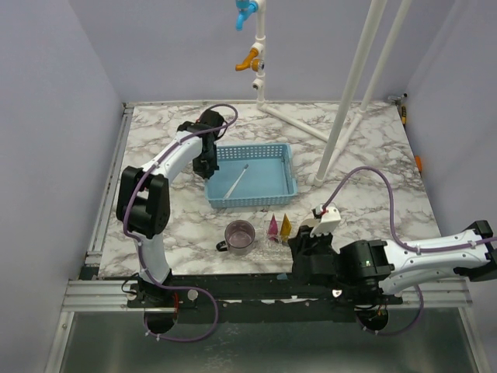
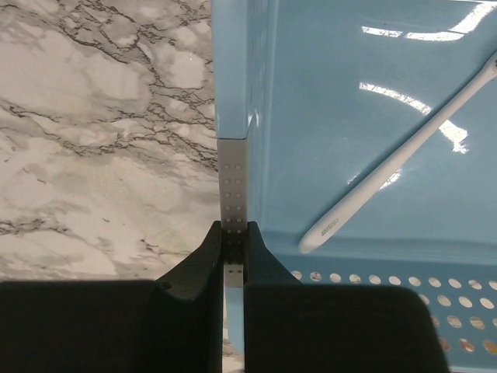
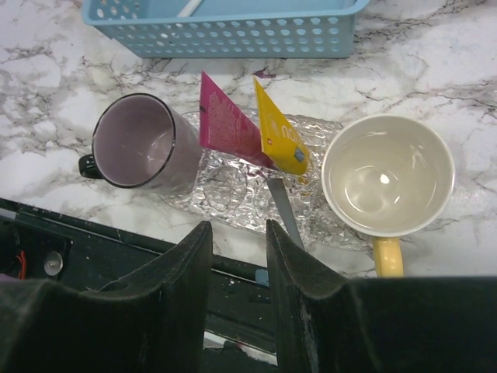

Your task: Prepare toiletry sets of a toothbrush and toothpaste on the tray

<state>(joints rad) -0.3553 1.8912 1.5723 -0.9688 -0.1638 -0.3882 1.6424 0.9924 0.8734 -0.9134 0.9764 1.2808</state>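
Top external: L end effector [image 1: 203, 159] is pinched on the left wall of blue basket [image 1: 252, 200], mid-surface; white toothbrush [image 1: 238, 181] lies inside. Nr the surface's near edge sits clear tray [image 3: 233, 206], w/ purple mug [image 1: 239, 235] at its left end, pink toothpaste [image 1: 272, 225] & yellow toothpaste [image 1: 286, 225] standing on it, and cream mug [image 3: 388, 175] at its right end. R end effector [image 1: 299, 250] hovers over the near edge, jaws spread, empty.
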